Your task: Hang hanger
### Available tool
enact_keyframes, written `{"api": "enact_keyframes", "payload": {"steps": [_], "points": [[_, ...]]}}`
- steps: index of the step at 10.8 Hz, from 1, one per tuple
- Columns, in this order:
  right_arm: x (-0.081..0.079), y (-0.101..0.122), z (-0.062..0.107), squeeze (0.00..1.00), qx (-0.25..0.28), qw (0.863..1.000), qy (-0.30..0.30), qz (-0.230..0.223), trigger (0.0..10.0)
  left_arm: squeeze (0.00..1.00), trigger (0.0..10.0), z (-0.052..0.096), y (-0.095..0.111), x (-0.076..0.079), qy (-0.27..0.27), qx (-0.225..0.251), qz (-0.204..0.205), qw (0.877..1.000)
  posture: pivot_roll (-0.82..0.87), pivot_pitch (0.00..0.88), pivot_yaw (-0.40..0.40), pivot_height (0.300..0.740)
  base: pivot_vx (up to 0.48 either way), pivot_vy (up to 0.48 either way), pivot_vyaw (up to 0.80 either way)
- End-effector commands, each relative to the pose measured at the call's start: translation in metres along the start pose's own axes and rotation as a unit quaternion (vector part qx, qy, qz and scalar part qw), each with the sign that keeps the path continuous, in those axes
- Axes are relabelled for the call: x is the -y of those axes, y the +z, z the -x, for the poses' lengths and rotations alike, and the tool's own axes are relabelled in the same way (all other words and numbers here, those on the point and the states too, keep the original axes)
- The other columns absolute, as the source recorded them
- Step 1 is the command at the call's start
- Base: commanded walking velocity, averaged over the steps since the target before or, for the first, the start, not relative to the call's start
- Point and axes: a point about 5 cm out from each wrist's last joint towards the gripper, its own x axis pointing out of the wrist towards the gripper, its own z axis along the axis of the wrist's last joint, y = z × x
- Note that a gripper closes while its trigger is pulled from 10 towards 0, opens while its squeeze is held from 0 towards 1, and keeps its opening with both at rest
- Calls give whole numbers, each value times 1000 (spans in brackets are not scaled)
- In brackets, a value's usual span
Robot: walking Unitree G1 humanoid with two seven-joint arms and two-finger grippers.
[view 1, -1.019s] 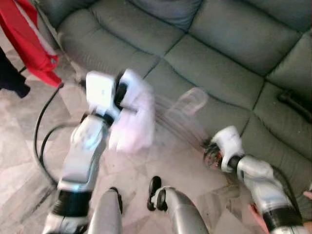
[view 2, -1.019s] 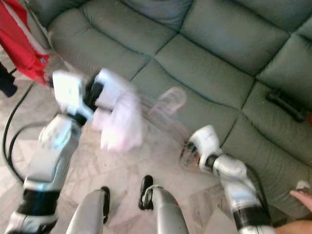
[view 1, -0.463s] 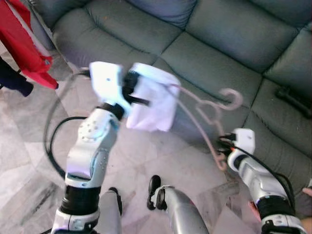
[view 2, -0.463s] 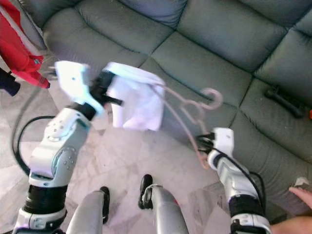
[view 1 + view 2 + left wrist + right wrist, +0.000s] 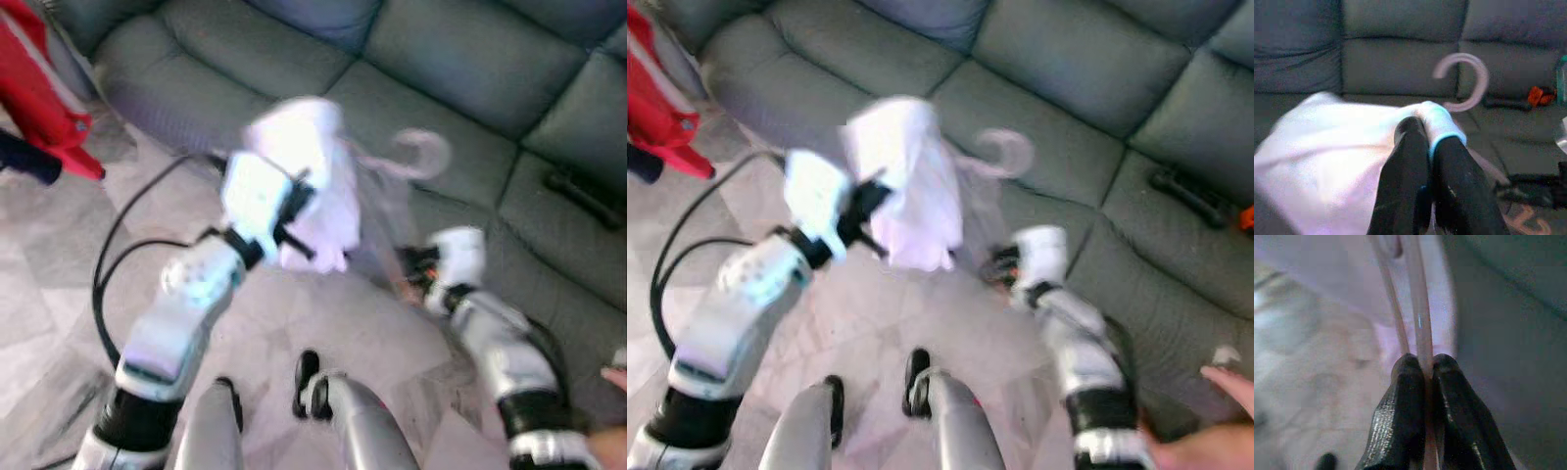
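Observation:
A pale pink hanger (image 5: 416,157) carries a white garment (image 5: 309,186) and is held up in front of the grey sofa (image 5: 460,59). Its hook (image 5: 1464,81) curls above the cloth. My left gripper (image 5: 1427,142) is shut on the garment's shoulder over the hanger end. My right gripper (image 5: 1423,367) is shut on the hanger's thin pink bar (image 5: 1418,308), low and to the right, near the sofa's front edge. The eye views are blurred by motion.
A red garment (image 5: 44,88) hangs at the far left. A black cable (image 5: 108,274) loops over the marble floor (image 5: 49,294). A black object (image 5: 583,191) lies on the sofa seat at right. A person's hand (image 5: 1225,387) shows at the lower right corner.
The left arm has swung right, carrying garment and hanger closer to the sofa. The right arm has moved left and up with the hanger bar. The camera has shifted a little.

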Motion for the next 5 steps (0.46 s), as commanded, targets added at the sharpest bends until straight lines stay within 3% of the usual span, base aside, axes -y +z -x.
{"api": "enact_keyframes", "payload": {"steps": [1, 2, 4, 5], "points": [[-7, 9, 3, 0, 26, 999, 34, 16, 10000, 0, 10000, -1, 5, 14, -37, 16, -10, 999, 31, 305, -96, 740, 0, 0, 0], [-23, 10, 4, 0, 22, 994, 98, 38, 10000, 0, 10000, 1, 1, 13, -39, 8, -33, 999, 28, 307, -97, 740, 0, 0, 0], [-52, 6, 13, 0, -5, 971, 226, 75, 10000, 0, 10000, 3, -13, 4, -17, -25, -127, 991, 32, 305, -102, 740, 0, 0, 0], [-52, -19, 28, 0, -103, 949, 273, 120, 10000, 0, 10000, 5, -17, -3, 1, -38, -149, 988, 31, 305, -107, 740, 0, 0, 0]]}}
